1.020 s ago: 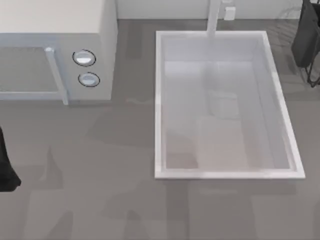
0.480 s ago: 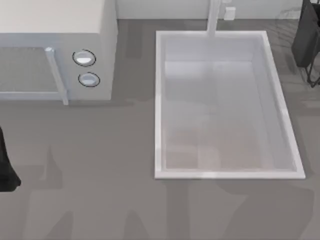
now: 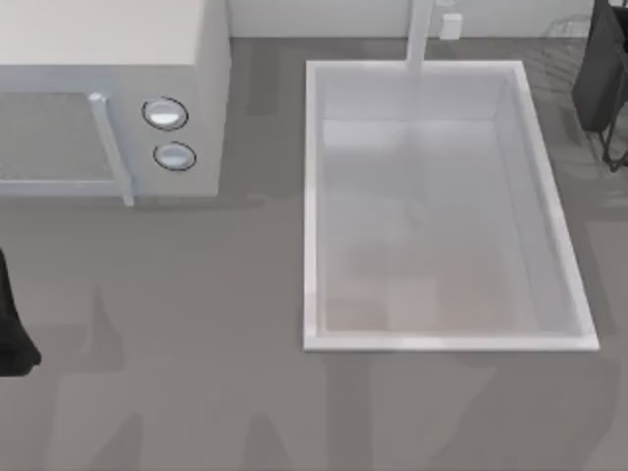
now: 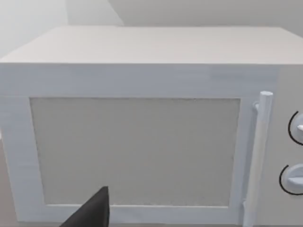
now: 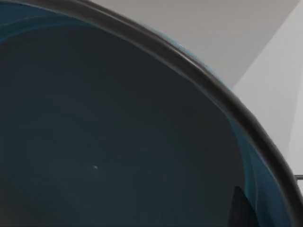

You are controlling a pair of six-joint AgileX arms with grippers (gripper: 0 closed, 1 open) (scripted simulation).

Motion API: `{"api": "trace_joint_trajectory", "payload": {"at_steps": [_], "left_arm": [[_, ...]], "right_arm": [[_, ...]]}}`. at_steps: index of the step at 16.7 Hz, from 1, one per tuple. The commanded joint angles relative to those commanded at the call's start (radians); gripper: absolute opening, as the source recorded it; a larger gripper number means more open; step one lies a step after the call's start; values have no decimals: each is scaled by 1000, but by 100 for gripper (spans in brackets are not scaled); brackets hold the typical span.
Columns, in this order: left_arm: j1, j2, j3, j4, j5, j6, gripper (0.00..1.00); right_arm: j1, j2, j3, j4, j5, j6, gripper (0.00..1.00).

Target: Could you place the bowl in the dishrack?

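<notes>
Grey tabletop (image 3: 196,392) w/ white sink (image 3: 312,196) as the landmark; nothing lies in the basin.

Right gripper (image 5: 239,210): just a dark sliver of it shows in the right wrist view, right up against the bowl (image 5: 118,132). Jaws: can't tell whether clamped on the rim or apart. The bowl's blue-teal inside sits very close under the wrist cam, its dark rim arcing across, w/ grey tabletop and a pale surface beyond it. A bowl that close to the wrist suggests it's at the gripper, prob. carried, but that's a judgement.

Right arm (image 3: 601,69) is out of the top view; at the far-right corner past the sink are the thin wires of the dishrack (image 3: 564,29), which is only partly in frame.

Progress: bowl is close at the right gripper but out of the top view, so can't tell how far pickup and transfer have got. Left to do: get it into the rack, let go, pull back. Can't tell whether the bowl touches the wires yet, so placement isn't confirmed.

Left gripper (image 4: 94,213): one dark tip in the left wrist view, jaws' state can't be told. It faces the door of the microwave (image 3: 108,59), which stands left of the sink. Left arm (image 3: 12,334) is parked well left of the sink, idle.
</notes>
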Motion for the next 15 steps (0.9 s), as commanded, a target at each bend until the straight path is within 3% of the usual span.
{"api": "trace_joint_trajectory", "payload": {"at_steps": [12, 15], "left_arm": [[0, 0, 0, 0, 0, 0, 100], [0, 0, 0, 0, 0, 0, 100]], "right_arm": [[0, 0, 0, 0, 0, 0, 98], [0, 0, 0, 0, 0, 0, 100]]}}
